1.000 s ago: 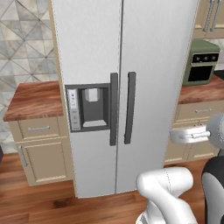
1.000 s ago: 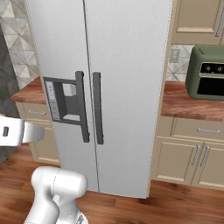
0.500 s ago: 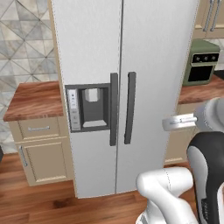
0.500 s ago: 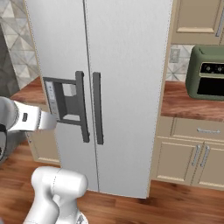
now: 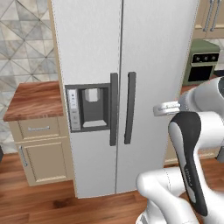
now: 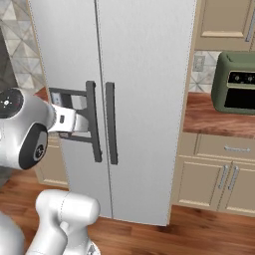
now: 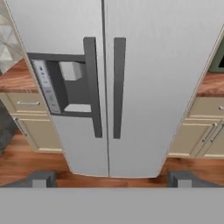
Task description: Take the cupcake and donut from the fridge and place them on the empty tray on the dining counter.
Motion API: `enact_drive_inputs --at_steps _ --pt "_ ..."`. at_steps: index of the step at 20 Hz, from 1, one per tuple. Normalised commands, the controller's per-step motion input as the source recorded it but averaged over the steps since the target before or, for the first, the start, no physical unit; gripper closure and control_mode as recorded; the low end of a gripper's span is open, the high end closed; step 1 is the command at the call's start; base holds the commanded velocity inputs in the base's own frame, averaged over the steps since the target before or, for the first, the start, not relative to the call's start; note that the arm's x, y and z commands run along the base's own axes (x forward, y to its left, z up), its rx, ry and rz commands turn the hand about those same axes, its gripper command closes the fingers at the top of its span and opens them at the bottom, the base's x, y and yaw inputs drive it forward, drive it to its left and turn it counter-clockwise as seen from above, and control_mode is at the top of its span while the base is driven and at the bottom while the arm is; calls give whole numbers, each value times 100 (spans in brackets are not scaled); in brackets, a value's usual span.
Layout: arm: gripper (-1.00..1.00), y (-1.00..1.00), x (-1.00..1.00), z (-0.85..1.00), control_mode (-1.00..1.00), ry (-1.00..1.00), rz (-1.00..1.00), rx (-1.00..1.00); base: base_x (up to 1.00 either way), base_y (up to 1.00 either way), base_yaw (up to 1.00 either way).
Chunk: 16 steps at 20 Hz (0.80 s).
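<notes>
Tall silver-grey fridge dead ahead, both smooth doors shut, flanked by wood-topped beige cabinets. Two dark upright bar handles at the middle seam. Recessed dispenser panel in the left door. Hand spread wide, empty.

ahead: open air up to the fridge | barrier: both doors shut, two dark vertical handles side by side at the centre seam | left: dispenser panel recessed | flanks: wood-topped cabinets, green oven right
</notes>
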Motion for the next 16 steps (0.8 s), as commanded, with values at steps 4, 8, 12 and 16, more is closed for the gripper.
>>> enact_drive_inputs --at_steps 4,8,12,16 --pt "-100 -2 75 -1 -100 6 0 0 0 0 0" --pt "-100 0 72 -17 -100 0 0 0 0 0 0" --pt "-100 0 67 -27 -100 0 0 0 0 0 0" --pt "-100 -3 66 -30 -100 0 0 0 0 0 0"
